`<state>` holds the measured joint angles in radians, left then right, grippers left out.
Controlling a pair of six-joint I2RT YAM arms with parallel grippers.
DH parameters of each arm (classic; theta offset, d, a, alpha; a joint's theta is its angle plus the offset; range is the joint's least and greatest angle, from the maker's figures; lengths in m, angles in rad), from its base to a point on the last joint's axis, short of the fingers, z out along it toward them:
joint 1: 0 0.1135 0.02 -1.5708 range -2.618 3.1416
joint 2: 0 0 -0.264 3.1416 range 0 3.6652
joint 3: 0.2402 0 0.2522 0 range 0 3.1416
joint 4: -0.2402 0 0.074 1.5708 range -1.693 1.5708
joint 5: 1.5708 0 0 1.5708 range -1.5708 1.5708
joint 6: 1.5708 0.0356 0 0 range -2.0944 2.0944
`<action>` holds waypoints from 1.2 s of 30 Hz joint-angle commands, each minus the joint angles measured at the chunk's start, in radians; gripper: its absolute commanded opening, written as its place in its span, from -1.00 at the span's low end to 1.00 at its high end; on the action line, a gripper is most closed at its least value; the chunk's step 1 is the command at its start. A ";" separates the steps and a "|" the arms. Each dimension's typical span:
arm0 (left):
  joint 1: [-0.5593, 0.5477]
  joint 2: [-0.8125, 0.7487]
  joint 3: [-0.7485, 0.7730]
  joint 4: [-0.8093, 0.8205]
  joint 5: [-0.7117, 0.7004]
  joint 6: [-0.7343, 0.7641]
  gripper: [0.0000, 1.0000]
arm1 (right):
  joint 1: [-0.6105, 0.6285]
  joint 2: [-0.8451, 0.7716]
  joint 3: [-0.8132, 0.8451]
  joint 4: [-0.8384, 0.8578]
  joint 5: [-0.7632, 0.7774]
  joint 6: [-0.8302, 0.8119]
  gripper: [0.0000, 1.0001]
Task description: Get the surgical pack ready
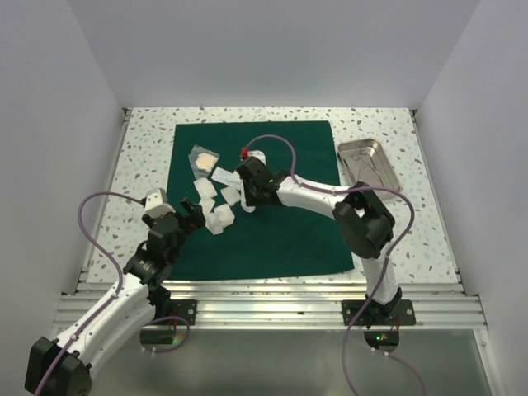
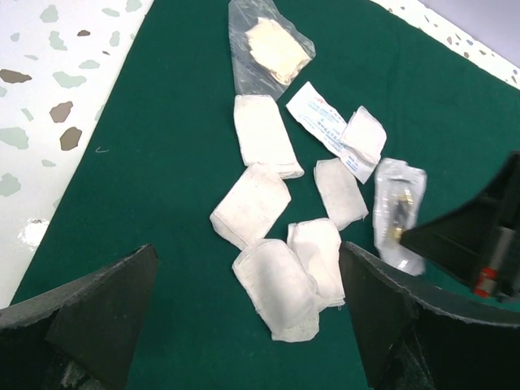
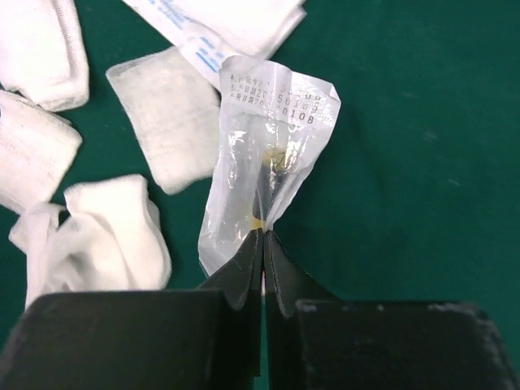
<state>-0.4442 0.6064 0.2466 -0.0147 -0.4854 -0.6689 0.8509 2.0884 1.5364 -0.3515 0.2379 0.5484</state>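
The surgical pack is a dark green drape (image 1: pixel 280 239) spread flat on the table. Several white gauze pads (image 1: pixel 216 202) lie scattered on its left half. My right gripper (image 3: pixel 262 236) is shut on the lower end of a clear plastic packet (image 3: pixel 268 162) with a small dark and yellow item inside. The packet lies nearly flat on the drape (image 3: pixel 406 162), beside a gauze pad (image 3: pixel 175 126). My left gripper (image 2: pixel 248 260) is open, its fingers either side of two overlapping gauze pads (image 2: pixel 276 288) and holding nothing. The clear packet (image 2: pixel 398 203) shows at its right.
A shiny steel tray (image 1: pixel 363 143) sits on the speckled table right of the drape. A clear bag with tan contents (image 1: pixel 202 158) lies at the drape's far left. A printed white packet (image 2: pixel 321 118) lies among the gauze.
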 commanded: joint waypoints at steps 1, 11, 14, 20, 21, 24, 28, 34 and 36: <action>0.009 -0.007 -0.016 0.070 -0.010 0.018 0.94 | -0.047 -0.197 -0.070 -0.012 0.063 -0.015 -1.00; 0.009 -0.002 -0.026 0.094 0.016 0.026 0.93 | -0.539 -0.482 -0.245 -0.033 -0.014 -0.079 -1.00; 0.009 0.006 -0.029 0.102 0.022 0.031 0.93 | -0.646 -0.440 -0.214 -0.050 -0.041 -0.123 -1.00; 0.009 0.013 -0.032 0.108 0.031 0.032 0.93 | -0.792 -0.321 -0.153 -0.086 -0.106 -0.142 -1.00; 0.009 0.015 -0.033 0.110 0.031 0.034 0.93 | -0.805 -0.312 -0.160 -0.080 -0.110 -0.125 -1.00; 0.009 0.018 -0.033 0.113 0.031 0.034 0.93 | -0.822 -0.265 -0.157 -0.023 -0.094 -0.062 -1.00; 0.009 0.016 -0.035 0.107 0.028 0.035 0.93 | -0.822 -0.168 -0.108 -0.018 -0.029 -0.004 -1.00; 0.009 0.006 -0.040 0.104 0.027 0.037 0.92 | -0.819 -0.107 -0.024 -0.052 -0.012 -0.016 -0.11; 0.009 0.006 -0.040 0.104 0.027 0.037 0.92 | -0.811 -0.149 -0.031 -0.053 -0.005 -0.025 0.08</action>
<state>-0.4442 0.6216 0.2146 0.0437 -0.4496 -0.6586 0.0284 1.9892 1.4551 -0.4049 0.1963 0.5251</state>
